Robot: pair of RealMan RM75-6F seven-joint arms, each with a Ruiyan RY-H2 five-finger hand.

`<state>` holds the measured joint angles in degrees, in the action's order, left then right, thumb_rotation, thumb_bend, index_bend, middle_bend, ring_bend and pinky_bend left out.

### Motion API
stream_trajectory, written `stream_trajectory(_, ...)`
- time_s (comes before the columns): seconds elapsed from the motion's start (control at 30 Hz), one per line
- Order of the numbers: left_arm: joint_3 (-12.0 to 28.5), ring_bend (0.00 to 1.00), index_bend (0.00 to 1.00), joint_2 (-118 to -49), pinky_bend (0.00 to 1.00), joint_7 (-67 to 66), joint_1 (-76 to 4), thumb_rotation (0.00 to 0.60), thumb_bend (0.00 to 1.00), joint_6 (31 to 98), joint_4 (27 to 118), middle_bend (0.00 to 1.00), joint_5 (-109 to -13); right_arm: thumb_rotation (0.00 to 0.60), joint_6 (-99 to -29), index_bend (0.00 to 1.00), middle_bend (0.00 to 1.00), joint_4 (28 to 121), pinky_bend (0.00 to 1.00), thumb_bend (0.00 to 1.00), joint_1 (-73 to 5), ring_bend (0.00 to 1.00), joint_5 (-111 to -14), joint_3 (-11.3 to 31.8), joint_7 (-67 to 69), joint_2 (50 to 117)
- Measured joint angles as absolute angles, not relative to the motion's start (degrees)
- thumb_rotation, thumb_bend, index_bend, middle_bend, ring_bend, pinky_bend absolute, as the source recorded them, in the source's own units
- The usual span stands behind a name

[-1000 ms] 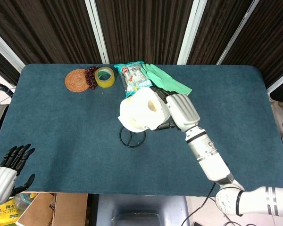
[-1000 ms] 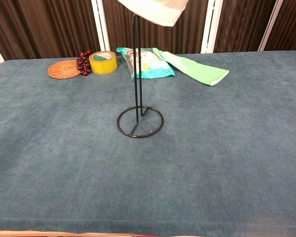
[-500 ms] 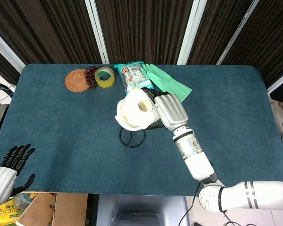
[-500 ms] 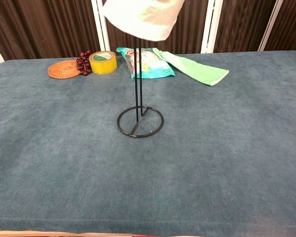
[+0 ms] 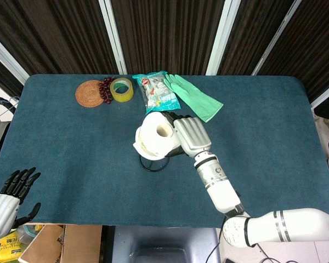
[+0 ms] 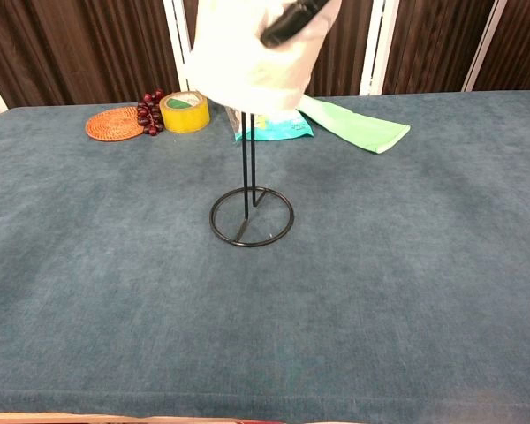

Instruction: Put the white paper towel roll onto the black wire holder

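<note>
My right hand [image 5: 188, 135] grips the white paper towel roll [image 5: 155, 135] from its right side, core hole facing up. In the chest view the roll [image 6: 247, 62] hangs over the upright rods of the black wire holder [image 6: 250, 212], with the rod tops hidden inside or behind it and a dark fingertip [image 6: 287, 22] across its front. The holder's ring base [image 5: 153, 163] peeks out below the roll in the head view. My left hand [image 5: 11, 192] is off the table's front left corner, fingers apart and holding nothing.
Along the far edge lie a woven coaster [image 5: 89, 93], dark red beads [image 5: 105, 89], a yellow tape roll [image 5: 122, 89], a snack bag [image 5: 158, 91] and a green glove [image 5: 194, 96]. Cardboard boxes [image 5: 60, 242] sit below the front left edge.
My right hand has carried the roll left and downward, bringing it lower over the holder's rods. The left hand has stayed where it was.
</note>
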<state>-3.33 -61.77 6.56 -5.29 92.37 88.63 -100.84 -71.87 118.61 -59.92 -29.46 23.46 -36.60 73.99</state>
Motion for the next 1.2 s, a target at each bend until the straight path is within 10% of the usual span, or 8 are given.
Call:
stream_trajectory(0.17, -3.3, 0.00, 0.00, -61.8, 0.06, 6.6, -5.3, 0.600, 0.41, 92.4, 88.6, 0.00, -100.8, 0.600, -70.4, 0.00, 0.00, 118.1, 0.16, 0.14, -59.8, 0.01, -29.3, 22.4, -36.5, 72.5)
stream_trajectory(0.63, -3.3, 0.00, 0.00, -61.8, 0.06, 6.6, -5.3, 0.600, 0.41, 92.4, 88.6, 0.00, -100.8, 0.600, -69.9, 0.00, 0.00, 121.6, 0.01, 0.14, -55.4, 0.00, -37.8, 19.1, -33.4, 66.7)
stream_trajectory(0.93, -3.3, 0.00, 0.00, -61.8, 0.06, 6.6, -5.3, 0.600, 0.42, 92.4, 88.6, 0.00, -100.8, 0.600, -76.6, 0.00, 0.00, 123.8, 0.00, 0.14, -39.3, 0.00, -64.9, 2.7, -29.7, 62.0)
stream_trajectory(1.2, -3.3, 0.00, 0.00, -61.8, 0.06, 6.6, -5.3, 0.600, 0.43, 92.4, 88.6, 0.00, -100.8, 0.600, -88.6, 0.00, 0.00, 104.8, 0.00, 0.14, -19.2, 0.00, -82.3, -9.4, -16.0, 65.2)
